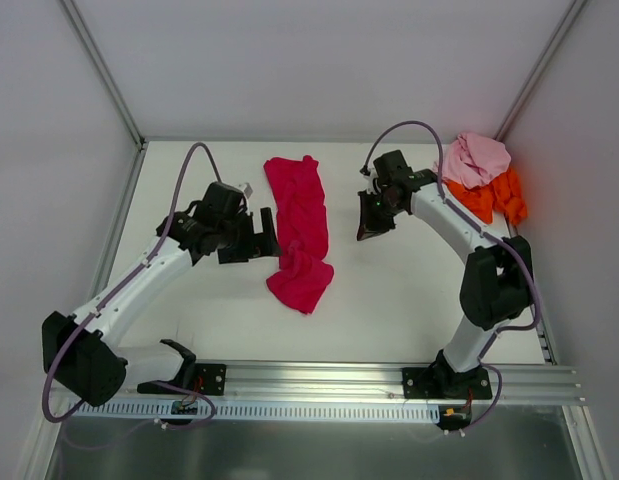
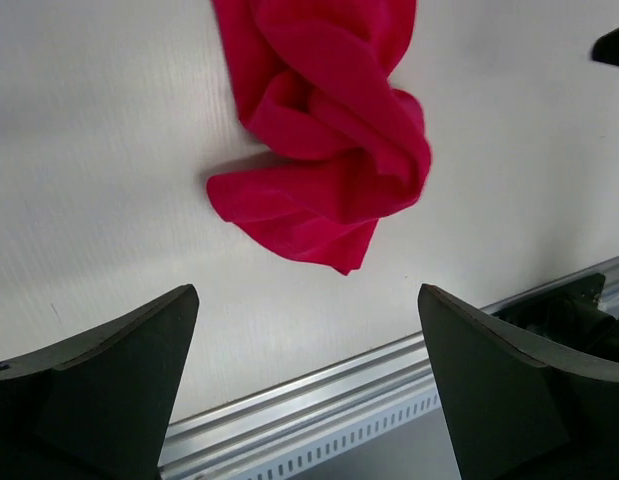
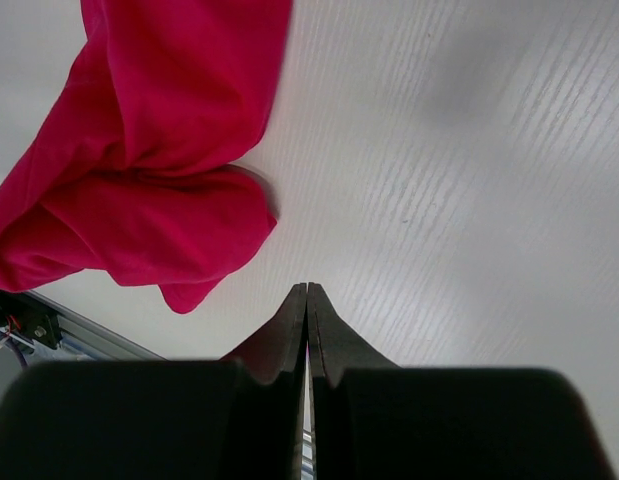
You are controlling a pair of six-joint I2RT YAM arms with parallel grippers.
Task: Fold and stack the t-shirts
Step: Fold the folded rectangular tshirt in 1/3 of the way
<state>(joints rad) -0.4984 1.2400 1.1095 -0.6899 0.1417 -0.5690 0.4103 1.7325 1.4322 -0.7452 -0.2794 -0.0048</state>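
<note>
The crimson t-shirt [image 1: 299,225] lies bunched in a long twisted rope down the middle of the desk [image 1: 409,300], its near end rolled into a lump. It is soft, light, limp cloth. I expect it to sag and drag rather than hold any shape, and the twisted folds may cling to one another. So I judge it best taken by an edge, a hem corner or a shoulder, not by the thick lump, and spread flat before any fold.

My left gripper [image 1: 261,238] sits just beside the shirt's left edge, about midway along it, jaws spread wide and empty. In its wrist view the rolled near end lies ahead of the fingers, apart from them. My right gripper [image 1: 372,228] hangs on the shirt's other side, near but not touching, fingers pressed together with nothing between them.

The pale pink t-shirt [image 1: 474,158] and the bright orange t-shirt [image 1: 494,197] lie heaped together in the far right corner, well apart from both grippers.
</note>
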